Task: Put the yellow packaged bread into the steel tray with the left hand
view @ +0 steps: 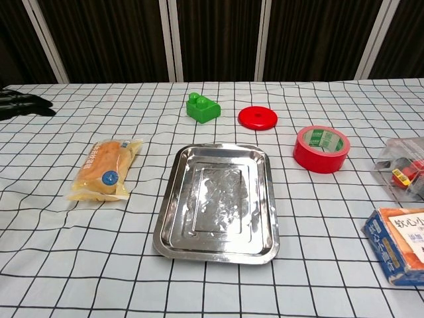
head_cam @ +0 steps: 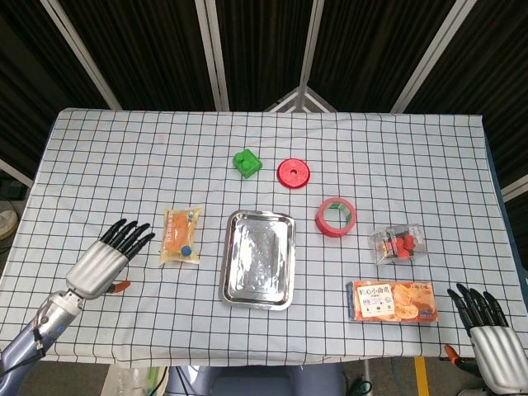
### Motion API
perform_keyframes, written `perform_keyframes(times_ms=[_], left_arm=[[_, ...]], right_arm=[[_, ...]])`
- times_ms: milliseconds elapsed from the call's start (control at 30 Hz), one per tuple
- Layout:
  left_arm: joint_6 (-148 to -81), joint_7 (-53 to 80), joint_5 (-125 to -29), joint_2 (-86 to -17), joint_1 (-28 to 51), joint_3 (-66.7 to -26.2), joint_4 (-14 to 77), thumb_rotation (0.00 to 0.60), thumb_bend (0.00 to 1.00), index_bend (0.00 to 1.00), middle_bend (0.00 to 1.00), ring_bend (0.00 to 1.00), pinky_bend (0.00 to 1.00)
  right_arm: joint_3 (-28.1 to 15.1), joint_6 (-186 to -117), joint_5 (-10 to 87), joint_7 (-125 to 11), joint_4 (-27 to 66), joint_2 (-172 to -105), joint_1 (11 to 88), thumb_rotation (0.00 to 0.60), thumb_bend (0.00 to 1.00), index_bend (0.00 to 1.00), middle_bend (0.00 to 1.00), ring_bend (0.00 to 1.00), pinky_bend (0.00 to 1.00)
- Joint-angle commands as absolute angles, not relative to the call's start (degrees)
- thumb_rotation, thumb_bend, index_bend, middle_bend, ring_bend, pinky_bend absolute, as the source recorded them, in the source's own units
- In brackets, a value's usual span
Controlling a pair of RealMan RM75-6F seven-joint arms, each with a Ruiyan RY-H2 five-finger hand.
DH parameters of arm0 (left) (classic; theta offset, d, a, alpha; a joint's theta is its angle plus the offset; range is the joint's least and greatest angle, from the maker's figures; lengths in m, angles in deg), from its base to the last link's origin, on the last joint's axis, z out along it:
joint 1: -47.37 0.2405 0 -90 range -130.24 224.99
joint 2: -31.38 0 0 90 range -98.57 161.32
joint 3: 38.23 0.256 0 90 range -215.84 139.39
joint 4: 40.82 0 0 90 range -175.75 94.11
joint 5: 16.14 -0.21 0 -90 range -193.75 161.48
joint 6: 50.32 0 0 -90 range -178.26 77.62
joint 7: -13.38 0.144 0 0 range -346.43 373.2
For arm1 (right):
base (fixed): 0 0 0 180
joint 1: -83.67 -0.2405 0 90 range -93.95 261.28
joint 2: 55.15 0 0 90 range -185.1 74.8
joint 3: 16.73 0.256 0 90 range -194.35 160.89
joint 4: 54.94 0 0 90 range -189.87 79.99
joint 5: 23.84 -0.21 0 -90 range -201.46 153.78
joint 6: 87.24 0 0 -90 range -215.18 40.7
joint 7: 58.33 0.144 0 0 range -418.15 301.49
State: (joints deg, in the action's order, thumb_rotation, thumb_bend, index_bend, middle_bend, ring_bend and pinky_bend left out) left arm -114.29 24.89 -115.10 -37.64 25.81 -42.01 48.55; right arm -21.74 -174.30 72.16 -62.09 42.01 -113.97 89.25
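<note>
The yellow packaged bread [head_cam: 181,235] [view: 105,167] lies flat on the checked cloth, left of the steel tray [head_cam: 258,292] [view: 214,250], which holds nothing. My left hand [head_cam: 107,257] hovers above the table to the left of the bread, fingers straight and spread, holding nothing; in the chest view only its dark fingertips [view: 23,105] show at the left edge. My right hand [head_cam: 485,330] is at the table's near right corner, fingers spread and empty, and does not show in the chest view.
A green block [head_cam: 246,162] and a red disc [head_cam: 293,172] sit behind the tray. A red tape roll [head_cam: 336,216], a clear box of small items [head_cam: 397,243] and an orange snack packet [head_cam: 392,301] lie to the right.
</note>
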Motion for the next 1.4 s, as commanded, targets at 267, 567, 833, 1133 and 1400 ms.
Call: perform_keyframes(times_ms=[267,567,833,1133,1400], left_arm=[[-100.2,33.0,-104.1,-44.2,16.2,-45.7,44.2,0.600,0.00,0.00,0.00,0.00,0.00],[-97.0,35.2,-100.8,-48.5,12.2,-45.5,39.1,0.600,0.00,0.00,0.00,0.00,0.00],[-96.0,34.9,-99.8,-51.2,10.2,-44.3,35.9,0.600,0.00,0.00,0.00,0.00,0.00],[-95.6,38.5,-97.3,-52.6,8.7,-43.6,35.9,0.600,0.00,0.02,0.08,0.03,0.00],[-98.4,44.2,-94.6,-55.5,8.5,-43.8,34.1,0.600,0.06,0.31,0.39,0.31,0.35]], right_arm=[[-19.2,-172.0,65.9,-59.1,42.0,-112.8,87.8,0.600,0.30,0.00,0.00,0.00,0.00],[-18.4,-170.6,63.2,-60.8,42.3,-113.3,87.2,0.600,0.30,0.00,0.00,0.00,0.00],[-18.2,-170.5,62.5,-61.6,42.7,-113.3,87.0,0.600,0.30,0.00,0.00,0.00,0.00],[-18.4,-171.0,62.7,-61.2,42.8,-113.0,87.2,0.600,0.30,0.00,0.00,0.00,0.00],[-18.5,-171.2,62.8,-60.5,42.7,-112.7,87.2,0.600,0.30,0.00,0.00,0.00,0.00]])
